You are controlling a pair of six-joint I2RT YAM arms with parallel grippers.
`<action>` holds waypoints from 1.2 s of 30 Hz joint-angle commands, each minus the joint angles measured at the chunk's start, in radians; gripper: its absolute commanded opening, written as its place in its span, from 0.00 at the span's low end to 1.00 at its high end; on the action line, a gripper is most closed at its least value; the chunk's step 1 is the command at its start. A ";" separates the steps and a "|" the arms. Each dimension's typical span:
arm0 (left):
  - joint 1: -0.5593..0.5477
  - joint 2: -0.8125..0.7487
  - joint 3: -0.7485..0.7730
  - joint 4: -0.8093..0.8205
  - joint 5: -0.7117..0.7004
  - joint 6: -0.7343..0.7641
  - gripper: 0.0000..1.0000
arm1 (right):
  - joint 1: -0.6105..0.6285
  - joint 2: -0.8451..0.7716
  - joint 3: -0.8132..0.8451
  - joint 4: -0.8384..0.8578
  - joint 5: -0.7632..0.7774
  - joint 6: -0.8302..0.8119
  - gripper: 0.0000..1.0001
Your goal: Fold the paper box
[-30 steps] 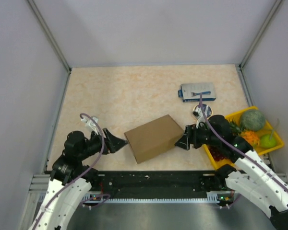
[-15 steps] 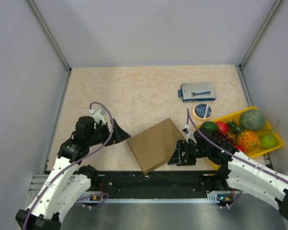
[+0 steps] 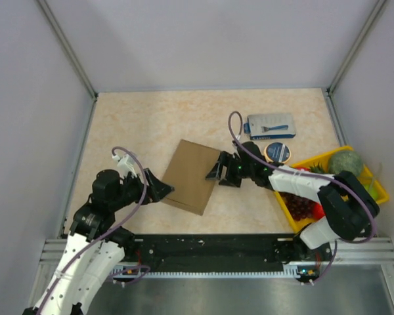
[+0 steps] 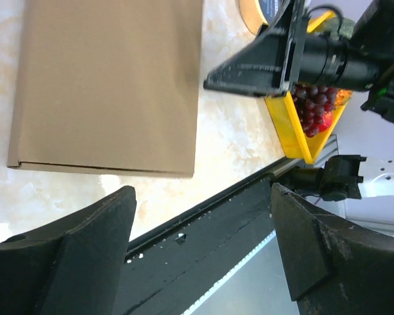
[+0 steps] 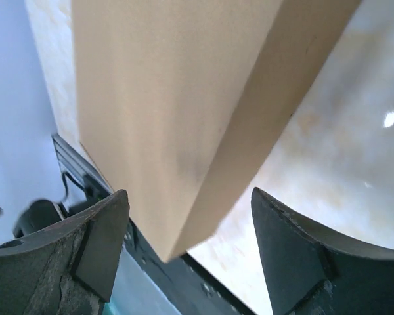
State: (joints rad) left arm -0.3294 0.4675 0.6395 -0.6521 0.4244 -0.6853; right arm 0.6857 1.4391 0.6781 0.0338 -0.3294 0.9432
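Top view. The paper box lies closed on the beige worktop, near the middle of its front half, as 1 plain brown rectangle turned slightly off square. The 2 arms reach in from the near edge and flank it.

The left hand sits at the box's near-left corner; its 2 fingers are spread wide and hold nothing. The right hand sits at the box's right edge, also spread apart, with no grasp on the box visible.

Right of the box are a blue-and-white package, a tape roll just beside the right arm, and a yellow tray of fruit that includes a green melon and dark grapes.

Left wrist view. The left hand is wide open, with bare worktop and the black front rail between its fingers. The paper box lies ahead, flat, apart from both fingers. The right hand meets the box's far edge, with the yellow tray behind it.

Right wrist view. The right hand stands open. The paper box fills the space ahead, showing 1 broad lighter face and 1 narrower darker face; its corner points down between the fingers without touching either.
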 commanded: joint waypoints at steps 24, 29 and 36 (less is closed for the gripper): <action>-0.552 0.952 0.579 -0.200 -0.803 0.203 0.87 | -0.308 -0.369 0.236 -0.661 0.372 -0.366 0.83; -0.645 1.372 0.919 -0.354 -0.944 0.182 0.89 | -0.485 -0.659 0.248 -0.798 0.353 -0.411 0.84; -0.686 1.559 1.039 -0.463 -1.151 0.089 0.87 | -0.489 -0.714 0.284 -0.815 0.332 -0.457 0.86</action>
State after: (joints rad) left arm -1.0168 2.0151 1.6230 -0.9672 -0.5392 -0.5285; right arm 0.1997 0.6781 0.9329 -0.7242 0.0170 0.5358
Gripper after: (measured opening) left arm 0.869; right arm 0.851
